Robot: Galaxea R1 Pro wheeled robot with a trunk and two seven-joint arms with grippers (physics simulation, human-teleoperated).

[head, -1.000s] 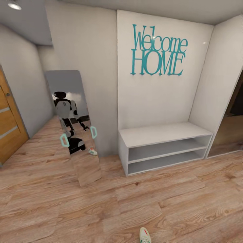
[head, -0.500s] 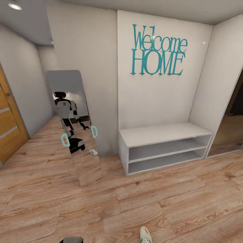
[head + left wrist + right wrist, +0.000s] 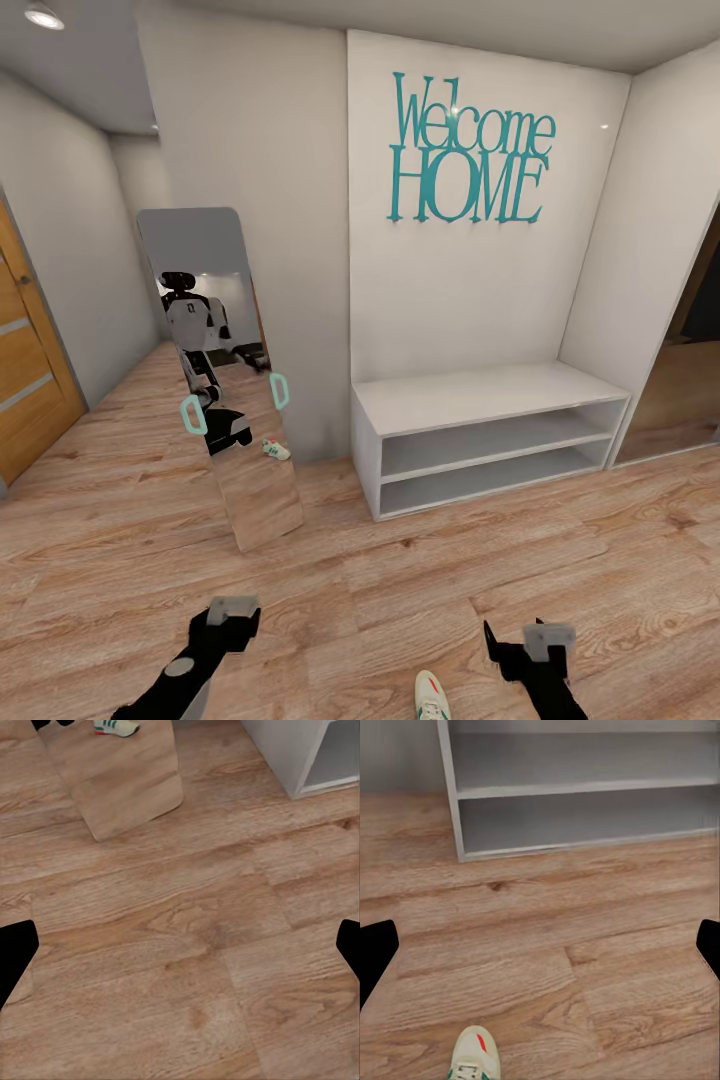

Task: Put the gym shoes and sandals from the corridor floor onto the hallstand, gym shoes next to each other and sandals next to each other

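Head view: left gripper (image 3: 232, 610) sits at 7 o'clock, right gripper (image 3: 545, 640) at 5 o'clock, both low over the floor (image 3: 420, 570), holding nothing. Left wrist view has the left gripper's fingertips (image 3: 15, 952) at opposite edges, spread wide, bare planks between them. Right wrist view has the right gripper's fingertips (image 3: 375, 956) spread wide the same way, nothing pinched. One gym shoe (image 3: 430, 696) lies on the floor at 6 o'clock in head view, between the two grippers, nearer the right one, cut off by the frame edge; cream with a red mark on the toe and green stripes. Right wrist view shows the same shoe's toe (image 3: 474, 1055) on the planks, between the fingertips but well apart from them. Beyond it stands a low white bench (image 3: 490, 432) with two open shelves, at 3 o'clock from centre in head view, against the wall; right wrist view shows its shelves (image 3: 585, 787), left wrist view its corner (image 3: 300, 754). Teal "Welcome HOME" sign (image 3: 470, 150) hangs above it at 1 o'clock. Leaning mirror (image 3: 222, 375) at 9 o'clock reflects the robot and a gym shoe; its foot shows in the left wrist view (image 3: 131, 791). Wooden door (image 3: 25, 370) is at far 9 o'clock, a ceiling light (image 3: 42, 15) at 11. Sandals and hallstand: can't tell where.
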